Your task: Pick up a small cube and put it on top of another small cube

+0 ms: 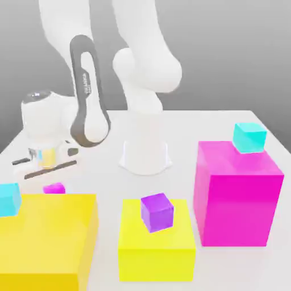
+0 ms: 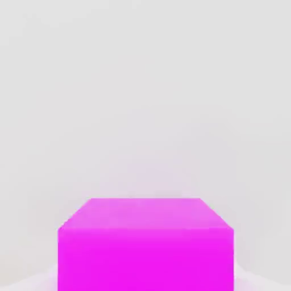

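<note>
Gripper [image 1: 54,185] fingers are above the small magenta cube [image 2: 145,258], which lies directly beneath the hand and behind the wide golden block [image 1: 45,238] as the exterior view shows it. The grasp is not done yet; whether the cube is clear of the table [image 1: 182,136], I cannot tell. Grasping, lifting, carrying, stacking and letting go seem to be what is left. Farther out, a cyan cube [image 1: 8,200] sits on the golden block, a purple cube [image 1: 157,212] on the yellow block [image 1: 156,264], and a turquoise cube [image 1: 249,138] on the tall magenta block [image 1: 236,207]. Which is the target isn't clear.
</note>
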Tool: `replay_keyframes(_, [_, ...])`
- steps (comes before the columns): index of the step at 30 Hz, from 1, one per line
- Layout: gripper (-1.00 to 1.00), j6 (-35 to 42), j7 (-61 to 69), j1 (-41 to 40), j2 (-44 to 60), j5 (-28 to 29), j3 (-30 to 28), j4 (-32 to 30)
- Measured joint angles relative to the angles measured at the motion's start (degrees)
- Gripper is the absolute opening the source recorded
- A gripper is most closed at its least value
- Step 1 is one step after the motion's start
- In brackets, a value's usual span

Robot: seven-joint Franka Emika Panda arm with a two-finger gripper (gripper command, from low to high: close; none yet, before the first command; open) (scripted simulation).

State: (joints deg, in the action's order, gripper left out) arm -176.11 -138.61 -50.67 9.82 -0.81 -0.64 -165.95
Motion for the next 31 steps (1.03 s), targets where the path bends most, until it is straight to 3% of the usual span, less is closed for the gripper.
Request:
replay_keyframes(9, [-1.00, 11.0, 2.3, 0.1, -12.6, 0.5, -0.8, -1.0])
replay_keyframes(23, [-1.00, 41.5, -18.4, 4.9, -15.5, 0.1, 4.7, 26.1])
replay_keyframes(27, [-1.00, 36.1, -21.0, 4.9, -10.2, 1.0, 5.2, 25.7])
replay_keyframes(28, [1.00, 34.6, -21.2, 5.0, -9.1, 1.1, 5.1, 25.3])
replay_keyframes(31, [1.00, 34.6, -21.2, 5.1, -9.1, 1.1, 5.1, 25.3])
